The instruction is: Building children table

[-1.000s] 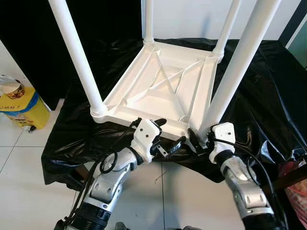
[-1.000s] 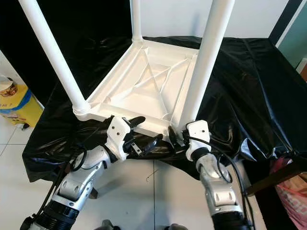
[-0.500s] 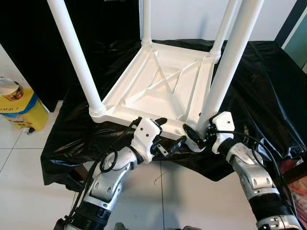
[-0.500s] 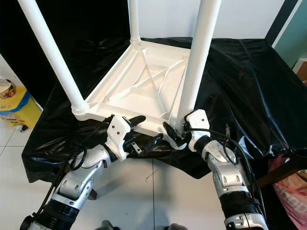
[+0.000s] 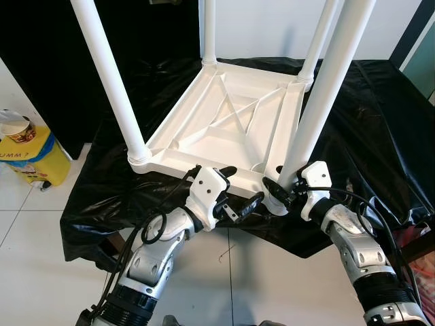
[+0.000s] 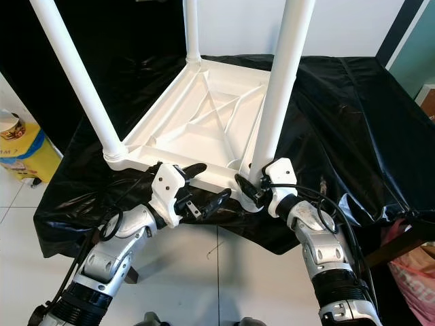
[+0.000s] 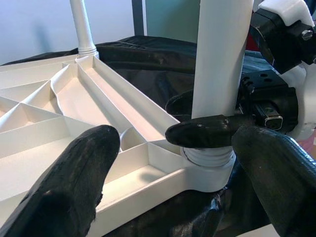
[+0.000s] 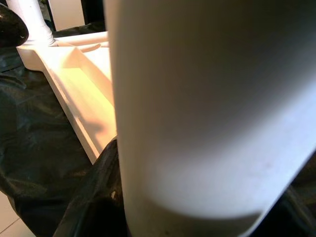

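Four white legs are seen rising from the upturned white table top (image 5: 224,129), which lies on a bench draped in black sheet (image 5: 367,122). The near right leg (image 5: 319,102) stands upright in its corner socket, its long axis running straight up from the right gripper (image 5: 277,193). That gripper is closed around the leg's base just above the threaded collar, one finger (image 7: 207,132) being wrapped across the front of the tube. The left gripper (image 5: 234,190) is held spread wide and empty, just beside the top's near edge and pointed toward the same corner. The right arm is judged the nearer, so any seating or twisting of this leg would turn about that vertical axis
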